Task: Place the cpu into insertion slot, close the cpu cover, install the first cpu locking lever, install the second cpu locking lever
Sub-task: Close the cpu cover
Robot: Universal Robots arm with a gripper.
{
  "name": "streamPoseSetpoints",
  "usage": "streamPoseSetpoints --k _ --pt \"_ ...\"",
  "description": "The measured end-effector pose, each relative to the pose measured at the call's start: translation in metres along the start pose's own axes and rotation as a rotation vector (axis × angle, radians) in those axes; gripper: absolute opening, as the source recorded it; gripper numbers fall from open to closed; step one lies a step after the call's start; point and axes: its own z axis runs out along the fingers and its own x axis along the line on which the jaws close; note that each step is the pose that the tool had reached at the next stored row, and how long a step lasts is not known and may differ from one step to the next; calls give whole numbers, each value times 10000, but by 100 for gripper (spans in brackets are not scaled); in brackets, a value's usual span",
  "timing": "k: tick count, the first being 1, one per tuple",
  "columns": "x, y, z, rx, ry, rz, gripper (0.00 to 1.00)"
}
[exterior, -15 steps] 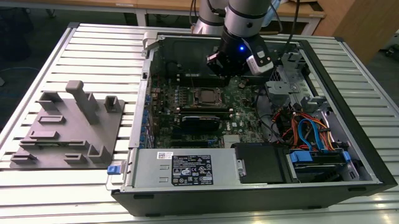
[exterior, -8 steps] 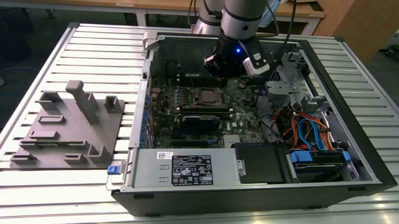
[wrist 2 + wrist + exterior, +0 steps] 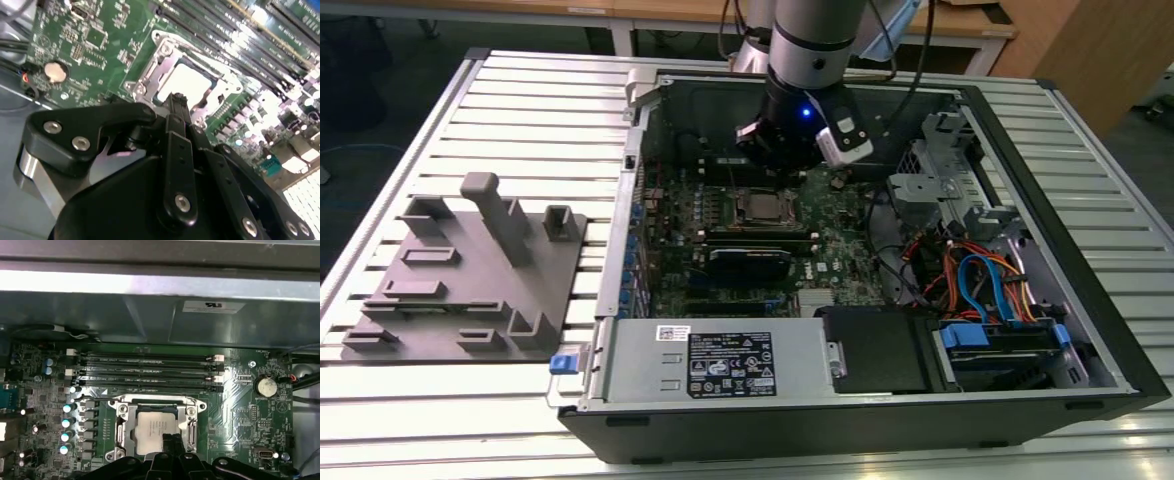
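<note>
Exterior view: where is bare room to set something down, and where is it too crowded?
Bare slatted table lies beyond the grey fixture block on the exterior view's left, and in a strip along the computer case on its right. Inside the case is crowded: circuit board, cables, and the gripper near the insertion slot.

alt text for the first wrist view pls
A pale silvery square cpu sits in the silvery-rimmed insertion slot on a green circuit board, with the black gripper, shut, at its edge. Long black memory slots run alongside the socket.
</note>
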Motion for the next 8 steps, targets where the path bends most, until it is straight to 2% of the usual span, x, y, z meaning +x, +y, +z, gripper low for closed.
streamPoseSetpoints --k 5,8 --pt "14 -62 20 1 7 -3 10" --pt "20 -67 25 0 9 -3 10"
